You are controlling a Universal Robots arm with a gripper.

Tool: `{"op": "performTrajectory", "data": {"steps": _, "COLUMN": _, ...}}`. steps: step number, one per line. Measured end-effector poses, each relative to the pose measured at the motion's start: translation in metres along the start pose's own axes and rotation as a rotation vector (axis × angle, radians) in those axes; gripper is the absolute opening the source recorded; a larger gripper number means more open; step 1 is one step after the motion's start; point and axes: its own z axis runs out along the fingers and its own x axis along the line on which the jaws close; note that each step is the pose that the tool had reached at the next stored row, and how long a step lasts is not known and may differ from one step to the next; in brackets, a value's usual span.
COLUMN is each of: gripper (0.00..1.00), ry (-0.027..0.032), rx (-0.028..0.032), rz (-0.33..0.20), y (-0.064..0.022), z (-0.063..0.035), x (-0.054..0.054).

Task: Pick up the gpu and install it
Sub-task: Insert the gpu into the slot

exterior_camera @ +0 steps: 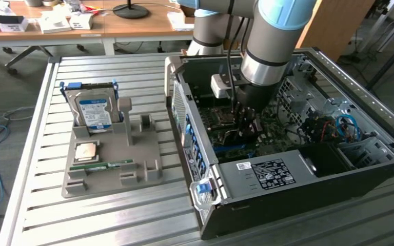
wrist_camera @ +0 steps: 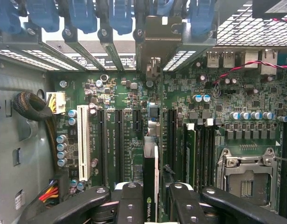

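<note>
In the wrist view the gpu (wrist_camera: 151, 172) stands edge-on between my two black fingers (wrist_camera: 129, 203), a thin dark card with a small green logo on its edge. Its silvery bracket (wrist_camera: 155, 42) reaches toward the rear wall of the case, among the blue slot clips. My gripper (wrist_camera: 153, 193) is shut on the card and holds it just above the green motherboard (wrist_camera: 115, 93), in line with the gap between the long black expansion slots (wrist_camera: 119, 140). In the exterior view my gripper (exterior_camera: 246, 125) is deep inside the open computer case (exterior_camera: 361, 159).
A white slot (wrist_camera: 82, 140), an empty CPU socket (wrist_camera: 246, 172) and a cable bundle (wrist_camera: 31, 105) surround the slots. On the slatted table a grey fixture (exterior_camera: 139, 159) holds a hard drive (exterior_camera: 96, 110), a CPU (exterior_camera: 86, 151) and a green memory stick (exterior_camera: 101, 165). The power supply (exterior_camera: 272, 171) fills the case's near end.
</note>
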Motion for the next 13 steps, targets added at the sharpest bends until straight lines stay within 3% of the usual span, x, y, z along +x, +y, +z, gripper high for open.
{"op": "performTrajectory", "data": {"steps": 13, "gripper": 0.26, "ry": -0.0001, "rx": 0.0001, "rz": 0.0, "y": -0.0002, "z": 0.0001, "x": -0.0001}}
